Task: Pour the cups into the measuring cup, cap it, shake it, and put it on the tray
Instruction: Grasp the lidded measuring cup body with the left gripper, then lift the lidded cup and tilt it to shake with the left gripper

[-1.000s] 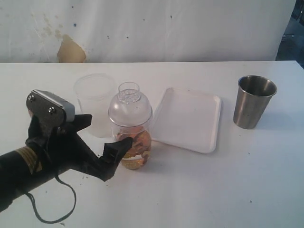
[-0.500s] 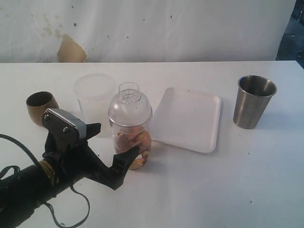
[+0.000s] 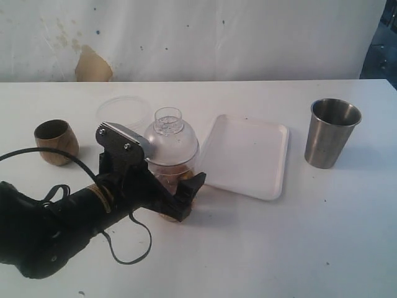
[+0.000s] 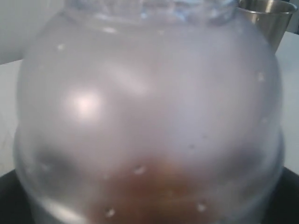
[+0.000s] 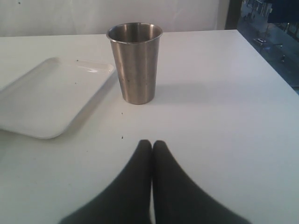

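Note:
The measuring cup stands left of centre with a clear domed lid on it and orange-brown contents at its bottom. My left gripper is open, its black fingers straddling the cup's lower half. In the left wrist view the cup fills the frame, and the left gripper shows only as dark corners. The brown wooden cup sits at the far left. At the right stands the steel tumbler, upright. The white tray lies between. My right gripper is shut and empty, short of the tumbler.
A frosted plastic cup stands behind the left gripper, mostly hidden by it. The left arm's cable loops on the table in front. The tray lies beside the tumbler in the right wrist view. A white wall backs the table.
My left arm has swung right and forward, bringing its open fingers around the measuring cup. The wooden cup, hidden a second ago, shows again.

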Controlling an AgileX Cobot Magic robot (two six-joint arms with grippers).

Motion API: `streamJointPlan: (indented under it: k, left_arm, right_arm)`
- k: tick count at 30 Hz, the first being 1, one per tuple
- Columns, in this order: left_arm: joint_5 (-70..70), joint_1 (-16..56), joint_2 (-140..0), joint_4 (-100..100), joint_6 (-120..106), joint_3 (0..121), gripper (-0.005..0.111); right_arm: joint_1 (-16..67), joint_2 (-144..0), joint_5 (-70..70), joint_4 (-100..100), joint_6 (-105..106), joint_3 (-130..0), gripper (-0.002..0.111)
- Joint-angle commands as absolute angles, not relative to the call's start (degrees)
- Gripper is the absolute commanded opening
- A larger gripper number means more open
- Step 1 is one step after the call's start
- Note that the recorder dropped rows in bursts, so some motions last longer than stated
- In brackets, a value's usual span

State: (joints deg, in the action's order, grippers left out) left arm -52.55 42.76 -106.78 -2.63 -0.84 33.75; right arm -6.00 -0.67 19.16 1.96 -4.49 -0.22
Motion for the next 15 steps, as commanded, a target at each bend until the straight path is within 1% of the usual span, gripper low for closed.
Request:
streamJointPlan:
  k: [1,10,11,12,14,15]
  left_arm:
    - [-52.15,42.99,-108.62,-2.45,-1.56,35.48,0.105]
    - [-52.54,42.99,-108.74,-2.45,0.00,35.63,0.103]
    - [-52.54,42.99,-108.63,-2.45,0.50,35.63,0.100]
    - [-52.65,42.99,-108.63,-2.45,0.90,35.63,0.093]
    - [-52.65,42.99,-108.29,-2.79,1.67,35.63,0.076]
    - [-52.51,42.99,-108.09,-3.01,1.67,35.63,0.063]
  right_arm:
    - [-5.77,-0.56,19.17,2.02,-4.67,0.00,0.000]
    - [-5.77,-0.56,19.17,2.02,-4.67,0.00,0.000]
    - [-5.77,-0.56,19.17,2.02,-4.67,0.00,0.000]
    - [-5.77,-0.56,19.17,2.02,-4.67,0.00,0.000]
    - [-5.77,-0.56,19.17,2.02,-4.67,0.00,0.000]
    - [-5.77,-0.56,19.17,2.02,-4.67,0.00,0.000]
